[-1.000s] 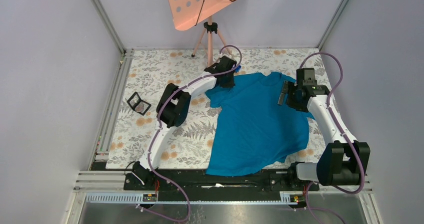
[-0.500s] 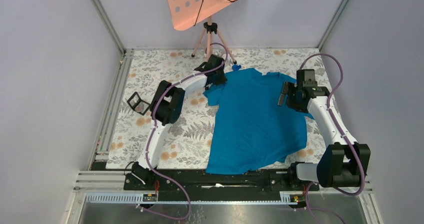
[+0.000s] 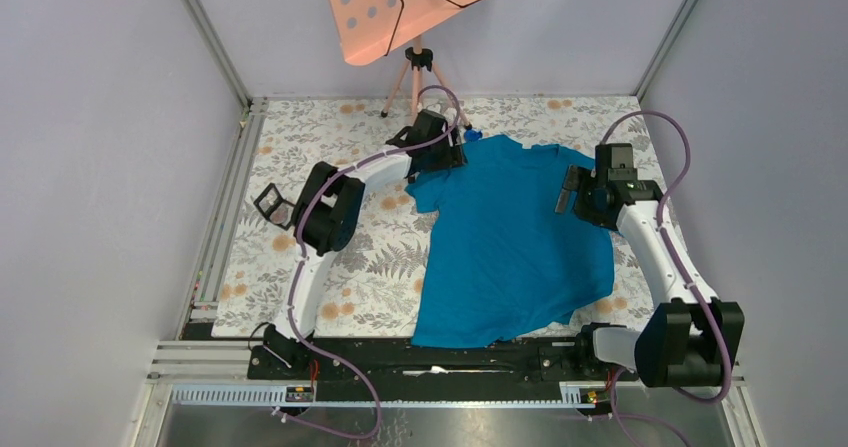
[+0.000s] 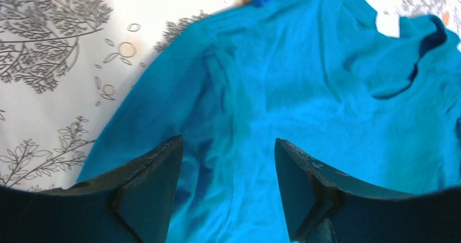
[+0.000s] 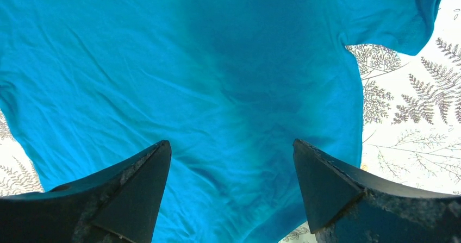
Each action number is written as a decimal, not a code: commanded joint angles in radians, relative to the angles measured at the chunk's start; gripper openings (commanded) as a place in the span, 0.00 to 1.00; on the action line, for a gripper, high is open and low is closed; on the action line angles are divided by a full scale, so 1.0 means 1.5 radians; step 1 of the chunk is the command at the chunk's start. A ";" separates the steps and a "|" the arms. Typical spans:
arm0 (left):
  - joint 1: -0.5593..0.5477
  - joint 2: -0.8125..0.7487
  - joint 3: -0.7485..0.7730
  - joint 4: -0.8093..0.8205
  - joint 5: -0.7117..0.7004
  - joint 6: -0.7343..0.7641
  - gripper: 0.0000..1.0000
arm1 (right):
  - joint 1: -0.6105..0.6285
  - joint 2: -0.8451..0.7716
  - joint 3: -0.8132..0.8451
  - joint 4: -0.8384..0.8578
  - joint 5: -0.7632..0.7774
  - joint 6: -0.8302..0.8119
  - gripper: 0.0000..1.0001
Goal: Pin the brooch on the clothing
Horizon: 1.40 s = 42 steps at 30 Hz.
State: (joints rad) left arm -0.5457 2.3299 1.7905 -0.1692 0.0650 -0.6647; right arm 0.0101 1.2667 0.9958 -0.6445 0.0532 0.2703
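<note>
Since a second ago the left arm's elbow has swung left and now covers part of the black square frame (image 3: 266, 198). Its wrist is still at the shirt's far-left shoulder, and the small bright-blue lump (image 3: 472, 135) shows just beyond the collar. The left sleeve, bunched before, now lies flatter. The right arm has hardly moved. The left pincer (image 4: 227, 145) is spread wide with nothing between its fingers and hangs over the sleeve seam. The right pincer (image 5: 231, 145) is equally spread and empty, above the chest of the teal T-shirt (image 3: 510, 242). That shirt lies flat on the right half of the floral surface (image 3: 330, 147), collar far and hem near, with a white label (image 4: 388, 25) in its neckline. The frame is the only holder in sight. A small pale-grey disc inside it appears to be the brooch (image 3: 282, 212), at the left of the surface and well apart from the shirt, though it is too small to be sure. There is one shirt, one frame, one disc, one blue lump, and one tripod (image 3: 420, 77) carrying a salmon perforated board (image 3: 415, 2) at the far edge.
</note>
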 commanded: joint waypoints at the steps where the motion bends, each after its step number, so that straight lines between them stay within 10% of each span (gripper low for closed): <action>1: -0.033 -0.105 -0.014 0.045 0.021 0.096 0.69 | -0.003 -0.060 -0.015 0.005 -0.015 0.010 0.90; 22: -0.117 -0.658 -0.490 -0.054 -0.176 0.203 0.82 | -0.003 -0.247 -0.094 0.024 -0.171 0.026 0.95; 42: 0.354 -0.814 -0.725 -0.059 -0.205 0.071 0.89 | -0.002 -0.271 -0.103 0.007 -0.284 0.042 0.90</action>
State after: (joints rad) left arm -0.1276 1.1206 0.7193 -0.3687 -0.2581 -0.5274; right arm 0.0101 0.8833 0.8429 -0.6224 -0.3168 0.3214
